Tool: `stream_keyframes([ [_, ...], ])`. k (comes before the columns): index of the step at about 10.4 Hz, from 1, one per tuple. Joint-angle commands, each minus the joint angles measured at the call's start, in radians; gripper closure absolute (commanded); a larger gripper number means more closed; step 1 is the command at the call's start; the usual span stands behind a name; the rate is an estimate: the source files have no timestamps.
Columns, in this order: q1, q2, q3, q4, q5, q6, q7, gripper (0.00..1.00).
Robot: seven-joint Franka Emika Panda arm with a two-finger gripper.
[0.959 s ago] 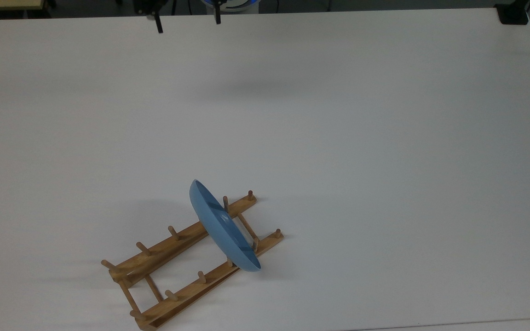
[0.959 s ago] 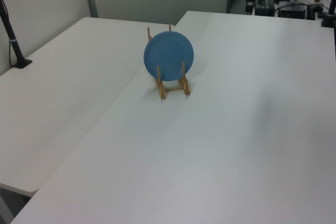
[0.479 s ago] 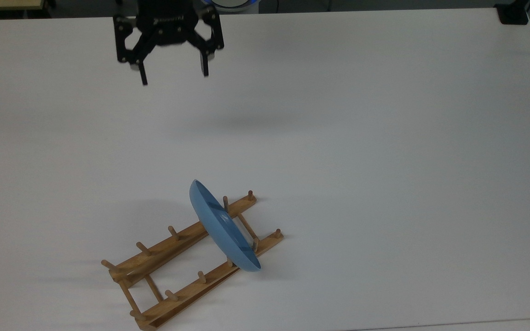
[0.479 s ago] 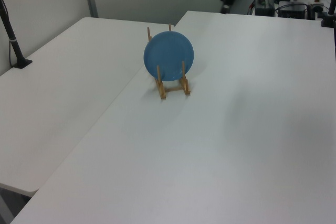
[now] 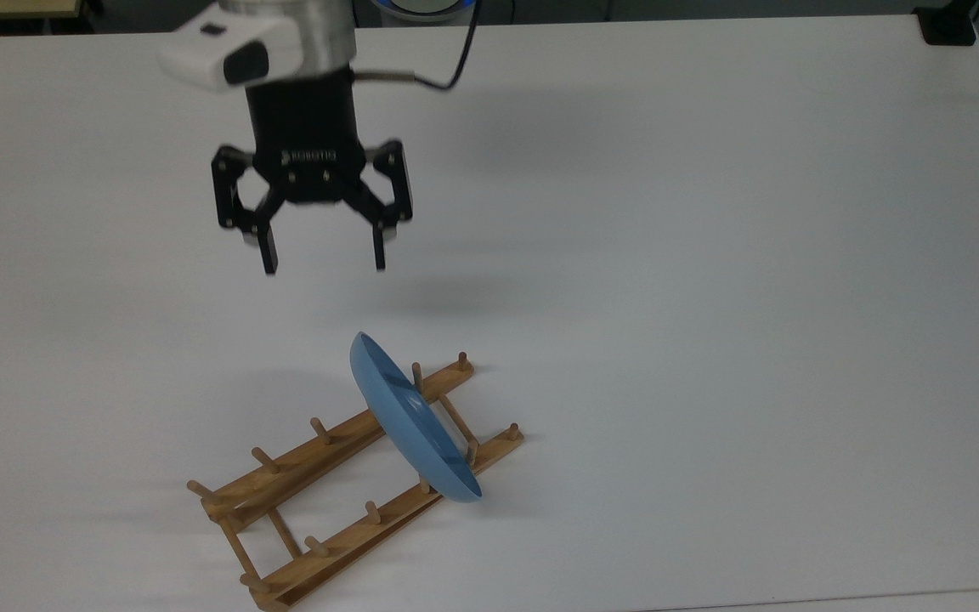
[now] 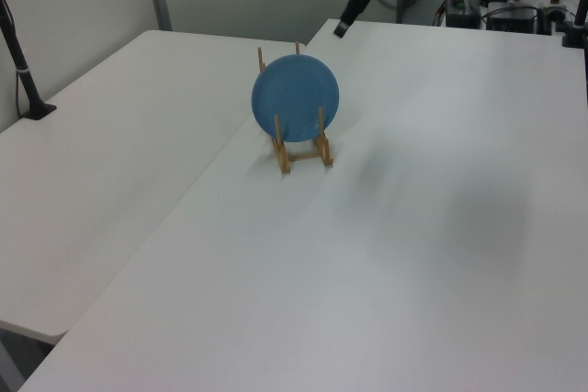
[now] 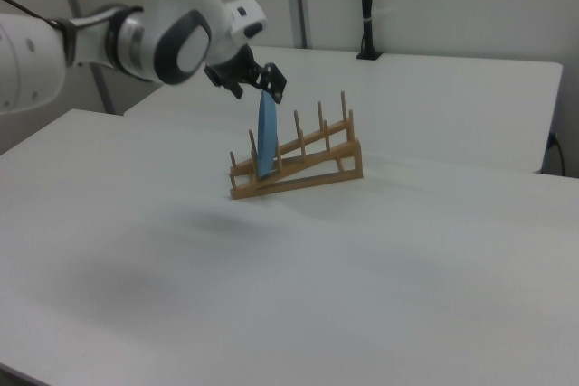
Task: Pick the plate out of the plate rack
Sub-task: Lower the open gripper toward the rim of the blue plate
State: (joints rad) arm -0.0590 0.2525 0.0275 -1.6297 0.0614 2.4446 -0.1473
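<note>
End effector [image 5: 324, 259] hangs above the white surface [image 5: 710, 255], fingers spread, empty, well apart from plate [image 5: 411, 422]. Plate stands on edge between pegs of rack [image 5: 328, 476].

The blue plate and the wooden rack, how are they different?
The round, glossy light-blue plate is one smooth disc, while the light-brown wooden plate rack is made of long rails, thin crossbars and short pegs. The plate stands up on its edge; the rack lies along the white table. The plate is shorter across than the rack is long. Both are apart from the robot's open hand.
</note>
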Motion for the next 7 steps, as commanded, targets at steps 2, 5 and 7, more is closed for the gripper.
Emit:
stream_keyframes([
  [2, 0.037, 0.111, -0.004, 0.007, -0.012, 0.188, 0.084, 0.07],
  [5, 0.044, 0.126, -0.004, 0.005, -0.031, 0.201, 0.086, 0.44],
  [7, 0.044, 0.129, -0.004, 0.005, -0.037, 0.203, 0.084, 0.76],
])
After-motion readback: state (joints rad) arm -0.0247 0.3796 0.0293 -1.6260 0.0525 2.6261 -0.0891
